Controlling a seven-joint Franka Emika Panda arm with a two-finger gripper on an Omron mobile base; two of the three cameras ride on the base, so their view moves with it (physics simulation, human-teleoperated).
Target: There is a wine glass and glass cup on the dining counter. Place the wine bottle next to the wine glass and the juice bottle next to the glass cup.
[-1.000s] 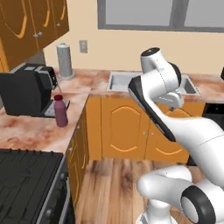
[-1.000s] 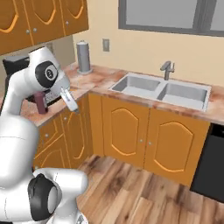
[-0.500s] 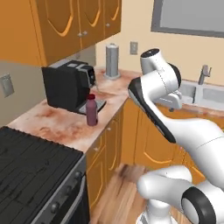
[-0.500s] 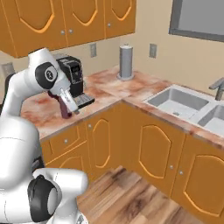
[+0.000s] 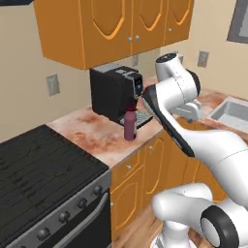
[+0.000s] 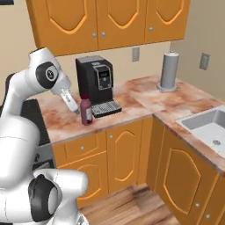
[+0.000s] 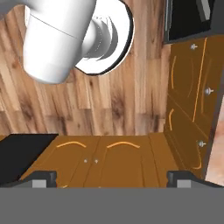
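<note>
one juice bottle (image 5: 130,125) – short, dark purple-maroon with a reddish cap – stood upright on a marbled reddish-brown and cream worktop (image 5: 99,140), just in front of a black coffee machine (image 5: 116,92) and near the worktop's front edge. in the right base view the same bottle (image 6: 86,110) stood at the left front corner of the coffee machine (image 6: 96,82), touching or nearly touching its drip tray. the white arm was folded in front of the base, its forearm passing close to the bottle on the sink side in the left base view. orange wall cupboards (image 6: 105,21) hung above the machine, and orange base cabinets (image 6: 118,157) ran under the worktop. a black cooktop (image 5: 36,170) sat beside the bottle's stretch of counter, on the side away from the sink. farther along the worktop a grey paper-towel roll (image 6: 169,71) stood upright near the wall, and a steel sink (image 6: 207,128) was set into the counter beyond the corner.

the gripper (image 7: 112,178) pointed down at the wooden floor (image 7: 105,105) and cabinet doors – its two dark fingertips (image 7: 43,177) sat wide apart with nothing between them.
</note>
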